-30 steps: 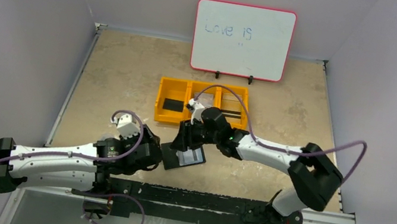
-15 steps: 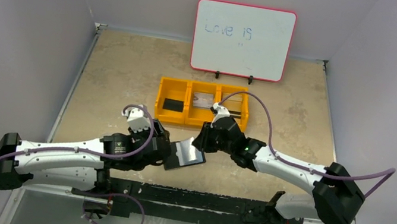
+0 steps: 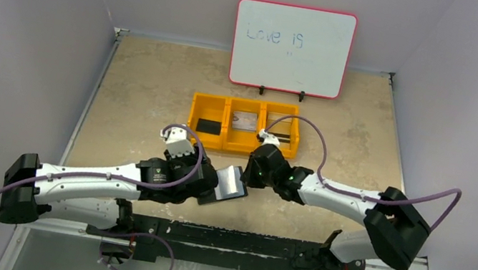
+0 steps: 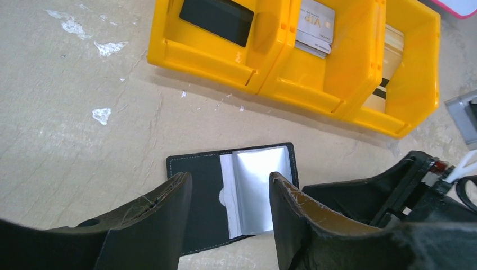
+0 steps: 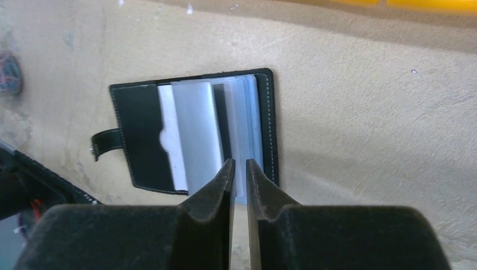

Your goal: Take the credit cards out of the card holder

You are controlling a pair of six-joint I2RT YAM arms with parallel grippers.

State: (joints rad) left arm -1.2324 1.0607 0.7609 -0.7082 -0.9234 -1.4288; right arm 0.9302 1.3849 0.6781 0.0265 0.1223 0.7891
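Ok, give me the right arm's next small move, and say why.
Probably ease the right gripper down onto the pale sleeves and pinch one edge. The card holder lies open and flat on the table. The right gripper hangs just over the sleeves' edge, jaws a slim gap apart, gripping nothing. The left gripper is open, holding nothing.

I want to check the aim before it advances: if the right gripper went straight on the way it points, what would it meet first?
Most likely the clear pockets of the open card holder: the right gripper, barely open, points at their stack. Depth is unclear in the wrist view.
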